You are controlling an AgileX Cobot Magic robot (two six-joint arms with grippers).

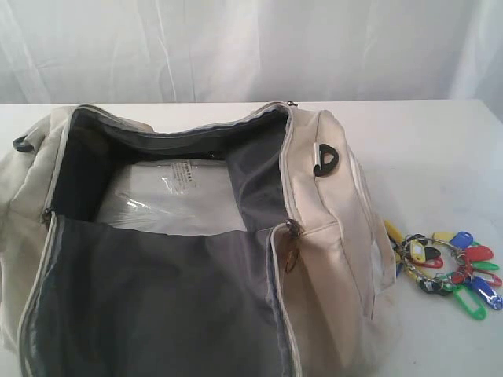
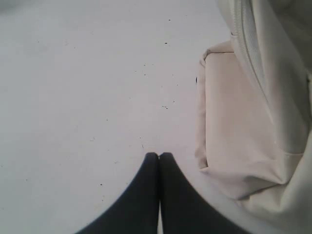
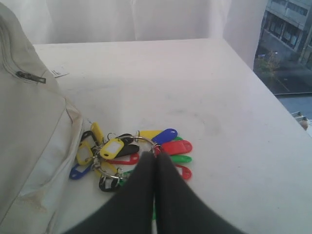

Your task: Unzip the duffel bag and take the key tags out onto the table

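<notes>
The cream duffel bag (image 1: pixel 330 236) lies unzipped on the white table (image 1: pixel 424 149), its grey lining showing. The key tags (image 1: pixel 448 263), a bunch of yellow, blue, red and green tags on metal rings, rest on the table just right of the bag. Neither gripper shows in the exterior view. In the right wrist view my right gripper (image 3: pixel 155 153) is shut and empty, its tips lining up with the key tags (image 3: pixel 122 148) beside the bag (image 3: pixel 29 126). My left gripper (image 2: pixel 159 155) is shut and empty over bare table (image 2: pixel 73 97), next to the bag's end (image 2: pixel 234 122).
A clear plastic-wrapped packet (image 1: pixel 169 200) lies inside the bag. A black D-ring (image 1: pixel 325 160) and a zipper pull (image 1: pixel 292 228) sit on the bag's right side. A white paper label (image 3: pixel 59 73) lies on the table. The table edge (image 3: pixel 273 97) runs near a window.
</notes>
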